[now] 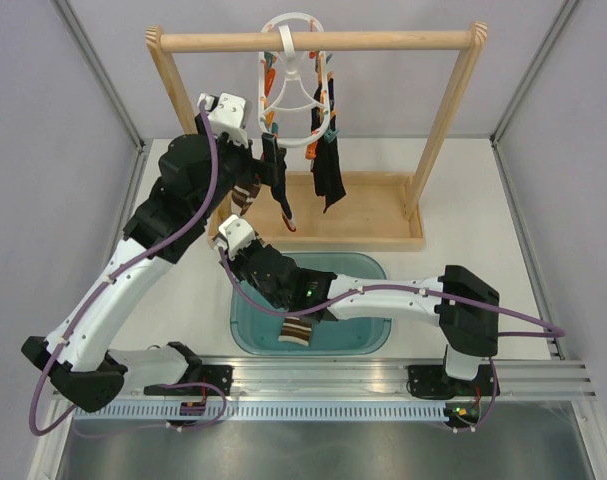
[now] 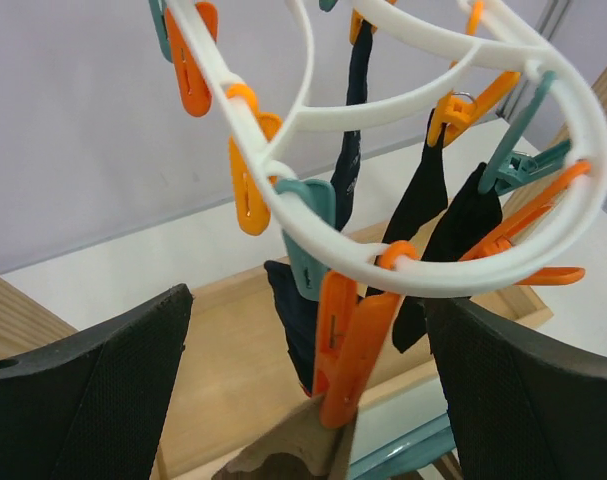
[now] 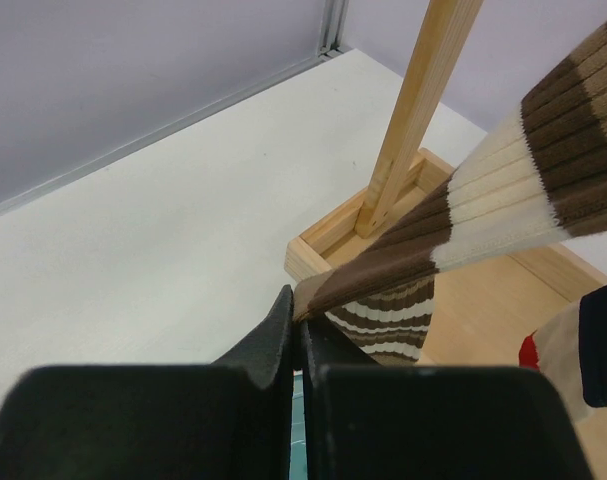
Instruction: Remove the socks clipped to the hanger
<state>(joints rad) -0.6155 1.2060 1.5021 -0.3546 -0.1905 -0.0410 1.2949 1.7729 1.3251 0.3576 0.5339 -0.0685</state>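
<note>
my left pincer (image 2: pixel 308 300) stands wide apart. its two black pads (image 2: pixel 93 400), finely pebbled and wedge-shaped, sit on either side of an orange peg (image 2: pixel 355 345) and i cannot see them touching anything. the peg is a flat, smooth plastic clip hanging from the hanger (image 2: pixel 413 100), a white plastic oval ring with curved spokes. more pegs, orange and teal, dangle round its rim. the orange peg reaches down to a tan knit edge at the bottom of my left wrist view, which is too cropped to tell more. behind it the dark socks (image 2: pixel 423 195) hang limp from other pegs, thin and matte.

my right pincer (image 3: pixel 301 300) is pressed together on the edge of a striped sock (image 3: pixel 523 190). it is ribbed knit in brown, tan and cream bands, and it runs up and to the right from my black fingertips.

from above, the hanger hooks over a round wooden rail (image 1: pixel 383 41) of pale wood, with slanted posts on a shallow tray-like base. just in front of the base sits a teal bin (image 1: pixel 368 268) of see-through plastic with rounded corners. a second sock (image 1: pixel 296 332), also striped, lies folded in it. all of this stands on a matte white table (image 1: pixel 463 200).
</note>
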